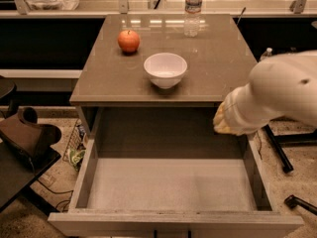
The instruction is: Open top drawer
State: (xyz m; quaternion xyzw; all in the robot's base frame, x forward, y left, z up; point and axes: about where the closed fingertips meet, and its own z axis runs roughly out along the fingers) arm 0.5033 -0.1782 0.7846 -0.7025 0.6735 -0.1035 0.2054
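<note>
The top drawer (171, 185) is pulled far out toward the camera, showing a plain grey empty interior. Its front panel lies along the bottom edge, with a bit of its black handle (171, 233) just showing. My white arm comes in from the right, and the gripper (221, 120) is at its end, raised above the drawer's right rear, just under the tabletop's front edge. It holds nothing that I can see.
On the tabletop (99, 78) stand a white bowl (165, 69), a red apple (129, 41) and a clear water bottle (192, 9). A dark chair (25, 138) is at the left. Black legs (277, 150) stand on the floor at the right.
</note>
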